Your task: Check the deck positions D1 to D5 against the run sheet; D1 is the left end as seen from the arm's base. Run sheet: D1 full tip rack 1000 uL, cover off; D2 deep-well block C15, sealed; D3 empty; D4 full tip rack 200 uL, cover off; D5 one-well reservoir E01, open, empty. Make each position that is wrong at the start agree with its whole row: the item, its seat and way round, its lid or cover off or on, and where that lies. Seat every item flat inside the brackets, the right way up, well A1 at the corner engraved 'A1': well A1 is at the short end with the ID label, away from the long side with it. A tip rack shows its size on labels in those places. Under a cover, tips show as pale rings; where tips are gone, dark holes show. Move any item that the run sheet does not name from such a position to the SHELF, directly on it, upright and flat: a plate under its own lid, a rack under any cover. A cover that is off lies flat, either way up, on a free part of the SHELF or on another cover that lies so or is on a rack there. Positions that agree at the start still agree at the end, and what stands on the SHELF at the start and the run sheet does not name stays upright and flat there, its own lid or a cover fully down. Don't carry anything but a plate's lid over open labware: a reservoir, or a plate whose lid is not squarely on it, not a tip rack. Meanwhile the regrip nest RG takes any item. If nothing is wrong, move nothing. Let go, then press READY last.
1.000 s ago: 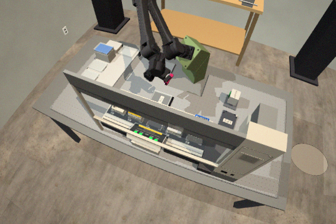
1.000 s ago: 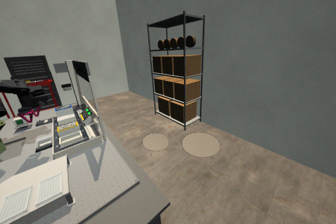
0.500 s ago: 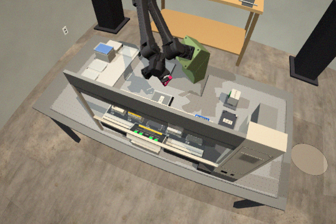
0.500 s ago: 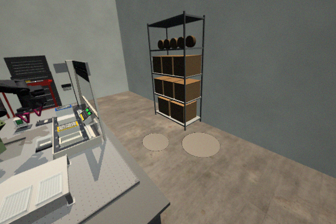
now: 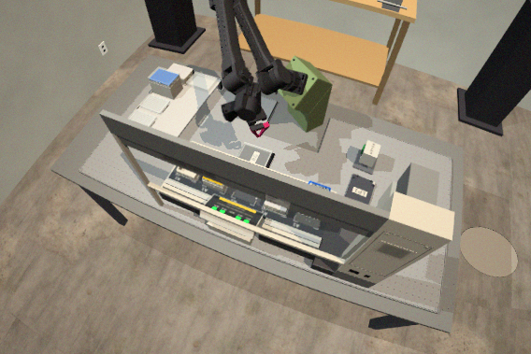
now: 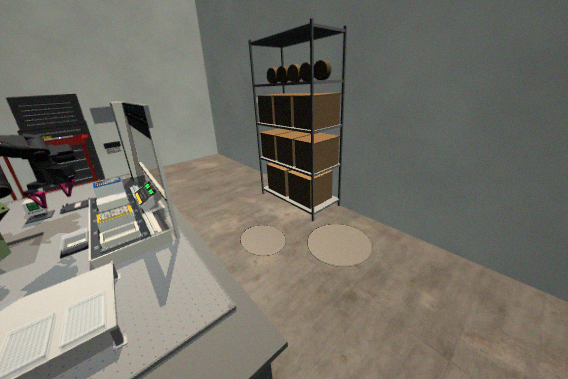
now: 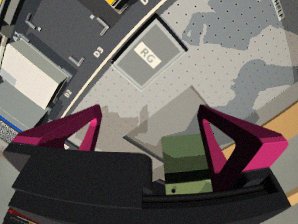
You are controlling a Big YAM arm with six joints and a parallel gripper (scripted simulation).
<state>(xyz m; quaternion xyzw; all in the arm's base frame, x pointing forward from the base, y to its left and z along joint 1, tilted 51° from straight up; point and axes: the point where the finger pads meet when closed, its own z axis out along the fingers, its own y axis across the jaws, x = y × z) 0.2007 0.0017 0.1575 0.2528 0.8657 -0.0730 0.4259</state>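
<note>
The magenta gripper (image 7: 149,137) is hanging spread wide, gripping nothing, just short of the regrip nest RG (image 7: 149,54); beyond it lies empty position D3 (image 7: 67,19), where a misjudged descent risks striking the deck brackets.
</note>
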